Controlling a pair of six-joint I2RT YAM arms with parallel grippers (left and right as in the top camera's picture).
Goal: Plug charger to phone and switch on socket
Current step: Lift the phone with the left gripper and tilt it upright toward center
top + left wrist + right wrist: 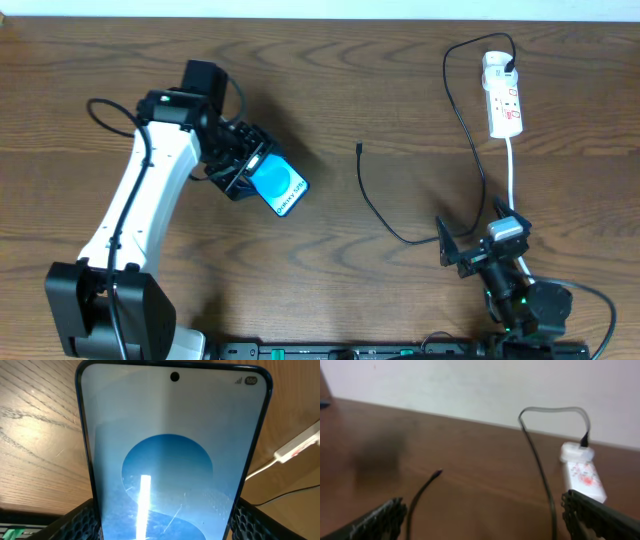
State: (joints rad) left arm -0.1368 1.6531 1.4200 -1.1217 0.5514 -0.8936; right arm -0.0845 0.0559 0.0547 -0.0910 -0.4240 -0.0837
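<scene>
The phone (279, 184), black-edged with a light-blue screen, is held in my left gripper (243, 166) at the table's left-centre; in the left wrist view the phone (170, 450) fills the frame between both fingers. The charger cable (470, 130) runs from a black plug in the white socket strip (503, 97) at the back right and loops forward; its plug tip (359, 150) lies on the table's middle. My right gripper (480, 243) is open and empty near the front right, with the cable tip (437, 473) and socket (582, 472) ahead of it.
A white cord (512, 175) runs from the socket toward my right arm. The table is brown wood (350, 60) with a pale wall behind its far edge (470, 390).
</scene>
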